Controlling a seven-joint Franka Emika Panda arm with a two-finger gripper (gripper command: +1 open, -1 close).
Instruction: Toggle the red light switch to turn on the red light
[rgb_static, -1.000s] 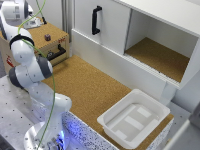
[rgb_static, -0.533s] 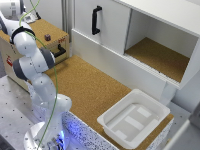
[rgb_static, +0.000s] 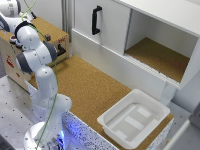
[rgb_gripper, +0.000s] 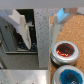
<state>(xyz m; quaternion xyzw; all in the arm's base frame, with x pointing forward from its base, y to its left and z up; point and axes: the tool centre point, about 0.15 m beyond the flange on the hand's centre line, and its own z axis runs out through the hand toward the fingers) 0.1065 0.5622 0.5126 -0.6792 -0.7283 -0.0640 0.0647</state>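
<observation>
The red light switch (rgb_gripper: 64, 49) shows in the wrist view as a red disc in a silver round housing, set on the cork top of the wooden box (rgb_static: 42, 28). That box sits at the exterior view's upper left, behind the arm (rgb_static: 35, 55). A second round housing (rgb_gripper: 68, 75) lies just beside the switch.

The claw itself is mostly open, but whether it is closing cannot be told.

The step in hand seems to be lining up above the switch. It would go best if the arm centres over the red disc, descends straight, and avoids the neighbouring housing. A closed claw would likely press more cleanly.
</observation>
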